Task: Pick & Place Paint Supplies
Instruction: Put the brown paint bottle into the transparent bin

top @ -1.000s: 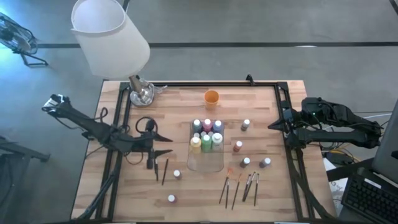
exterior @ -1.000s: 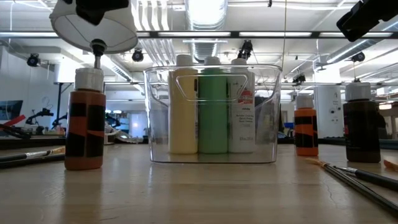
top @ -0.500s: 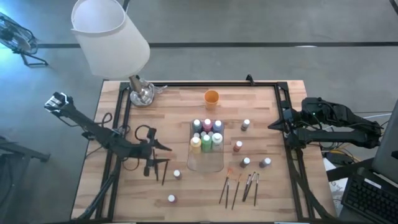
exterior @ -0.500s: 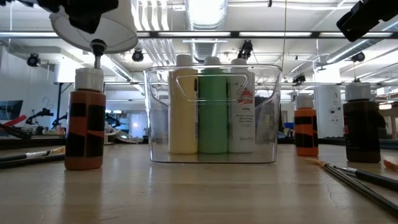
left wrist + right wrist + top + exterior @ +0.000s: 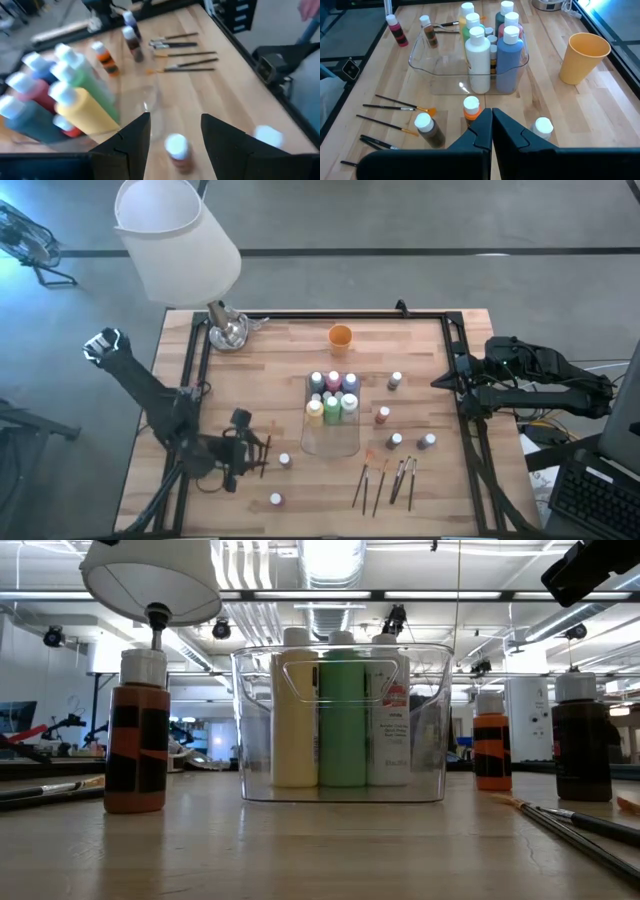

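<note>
Left gripper: the left gripper is over the wooden table on its left side; its two dark fingers are spread apart and hold nothing.
Nearest bottle: a small white-capped paint bottle with a reddish-brown body stands in front of the open fingers, just beside them in the high view.
Second loose bottle: another small white-capped bottle stands near the front edge of the table, apart from the first.
Tray: the clear rectangular plastic tray is in the middle of the table; its far half holds upright bottles, among them a yellow bottle, a green bottle and a white bottle.
Bottles on the right: an orange bottle, a dark brown bottle and a grey-looking one stand right of the tray.
Brushes: several thin paintbrushes with dark handles lie near the front edge, right of the tray.
Right gripper: the right gripper is at the right edge of the table, its fingers pressed together, holding nothing.
Cup: a small orange cup stands behind the tray.
Lamp: a lamp with a white shade is at the far left corner.
</note>
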